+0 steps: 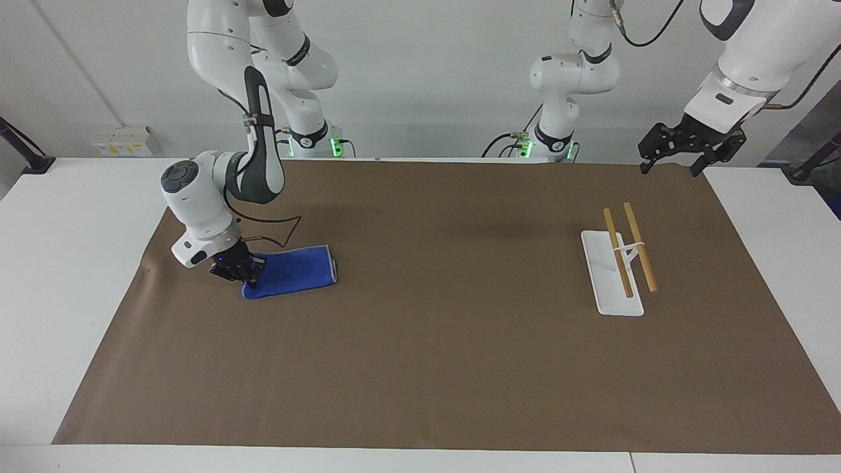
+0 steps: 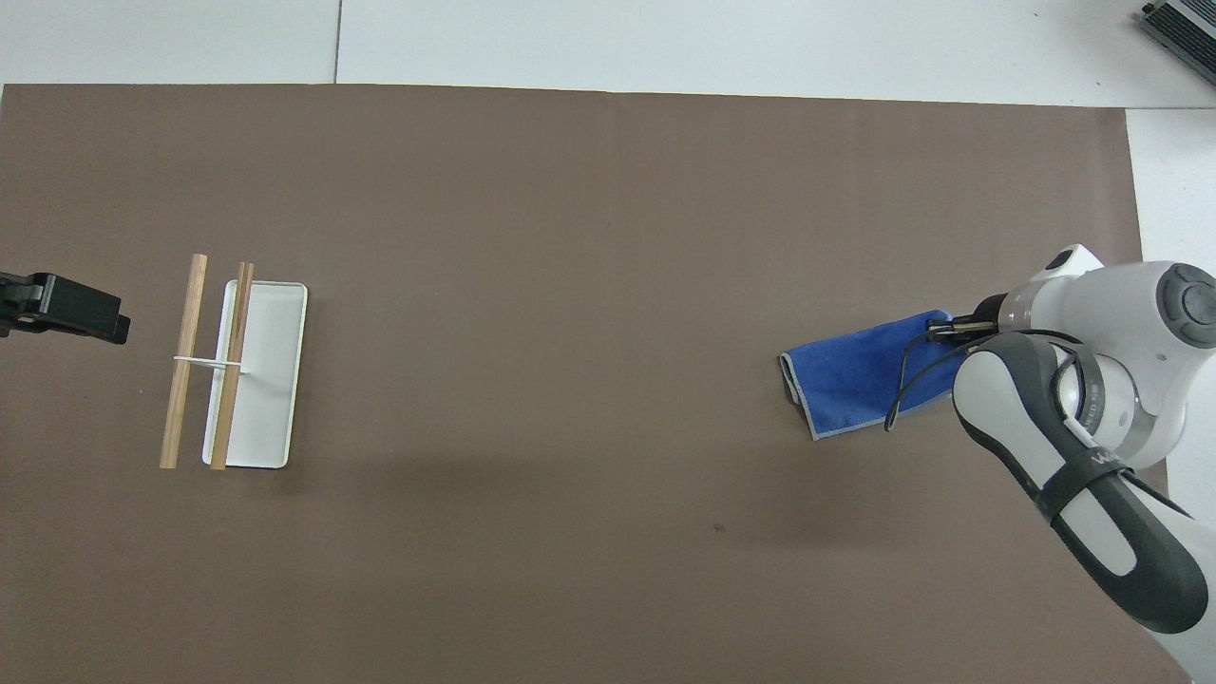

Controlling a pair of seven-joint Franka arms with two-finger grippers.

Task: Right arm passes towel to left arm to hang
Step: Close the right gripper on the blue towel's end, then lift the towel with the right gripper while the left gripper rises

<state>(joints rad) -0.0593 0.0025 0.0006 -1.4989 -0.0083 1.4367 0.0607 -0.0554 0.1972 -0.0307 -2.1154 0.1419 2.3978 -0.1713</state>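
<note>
Item: towel [image 1: 295,272], blue, folded, pale stitched edge. Lay on the brown mat [image 1: 433,368] at the right arm's end, well apart from the rack [image 1: 608,272], about as near to the robots as the rack was. One end appeared gathered and skewed.

Item: right gripper [image 1: 244,274]. Sat low at the towel's end away from the rack, fingers pinched together on that end of the cloth. The rest of the towel rested on the mat.

Item: left gripper [image 1: 677,150]. Hung in the air beside the rack, on the side away from the towel, jaws standing wide and holding nothing. That arm waited.

Item: rack, white base, two wooden rods, both bare.

Progress, as judged: the grasp looked made. Lifting, carrying toward the rack, the hand-over and the hanging all remained.

Markings: lettering on the dark band of the right arm [image 2: 1092,446] in the overhead view, too small to read. No other writing was legible.
</note>
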